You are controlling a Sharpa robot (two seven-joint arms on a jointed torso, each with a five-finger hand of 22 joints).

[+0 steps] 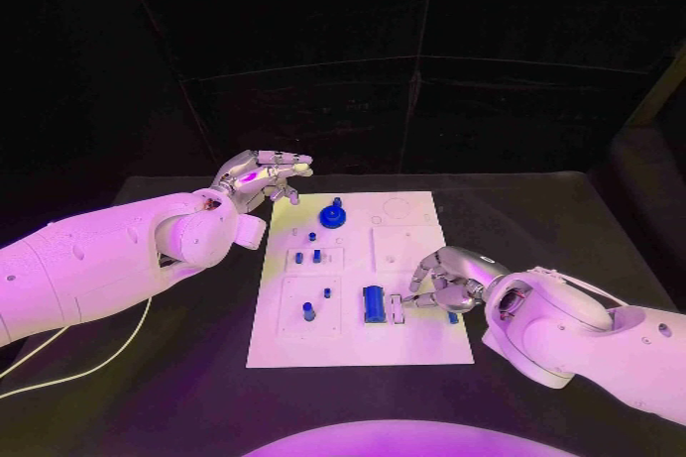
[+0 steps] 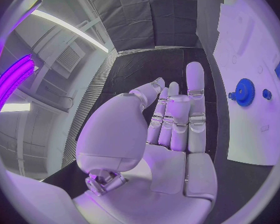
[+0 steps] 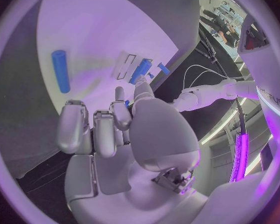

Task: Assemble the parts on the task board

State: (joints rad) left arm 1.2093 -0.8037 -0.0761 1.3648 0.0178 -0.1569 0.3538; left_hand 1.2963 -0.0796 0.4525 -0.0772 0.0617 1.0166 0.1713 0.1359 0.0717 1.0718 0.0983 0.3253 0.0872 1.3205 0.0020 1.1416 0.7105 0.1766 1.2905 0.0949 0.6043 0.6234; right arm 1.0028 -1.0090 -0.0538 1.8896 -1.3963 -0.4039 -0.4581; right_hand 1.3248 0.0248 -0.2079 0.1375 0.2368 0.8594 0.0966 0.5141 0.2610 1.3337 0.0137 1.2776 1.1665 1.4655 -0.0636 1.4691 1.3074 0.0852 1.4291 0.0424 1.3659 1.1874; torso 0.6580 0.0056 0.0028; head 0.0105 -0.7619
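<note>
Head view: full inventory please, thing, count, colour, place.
table: one, black, under everything.
board: one, white, middle of the table.
gear: one, blue, round, far part of the board, nearest the left robot hand.
long block: one, blue, near part of the board, just left of the right robot hand.
small pegs: several, blue, scattered over the board's left half; exact count unclear.
cable: one, white, on the table under the left arm.
left robot hand: silver, at the board's far left corner, holding nothing, fingers extended.
right robot hand: silver, over the board's near right part, fingers curled; whether it holds a piece is unclear.
</note>
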